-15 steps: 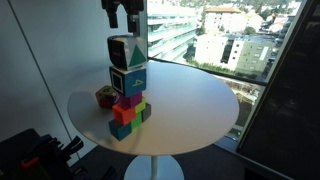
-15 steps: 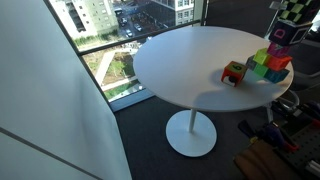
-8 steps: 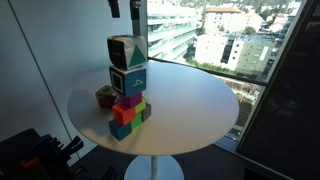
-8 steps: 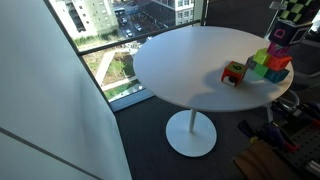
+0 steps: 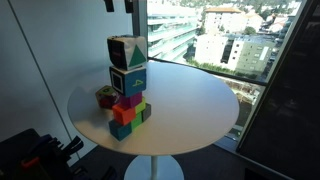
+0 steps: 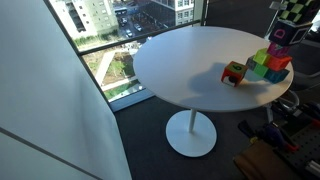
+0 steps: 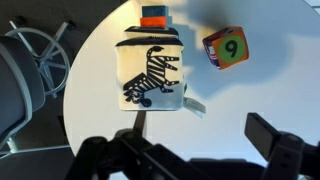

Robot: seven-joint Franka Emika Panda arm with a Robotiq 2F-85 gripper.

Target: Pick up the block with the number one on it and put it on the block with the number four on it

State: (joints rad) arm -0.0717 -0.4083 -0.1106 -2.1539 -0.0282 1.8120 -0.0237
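Note:
The block with the green triangle sits on top of the block with the number four [image 5: 129,80], a dark blue cube with a white frame. Both rest on a pile of smaller coloured blocks [image 5: 127,110]. In the wrist view the top cube [image 7: 152,68] shows a zebra picture from above. My gripper [image 7: 190,150] hangs open and empty high over the stack. Only its fingertips [image 5: 110,5] show at the top edge of an exterior view.
A small orange-red block with a 9 [image 7: 226,47] lies on the round white table [image 5: 190,100] beside the stack, also visible in both exterior views [image 6: 235,72]. Large windows and a steep drop lie behind the table.
The gripper has moved up and sideways from the top cube and almost left the exterior view. The stacked blocks have not moved.

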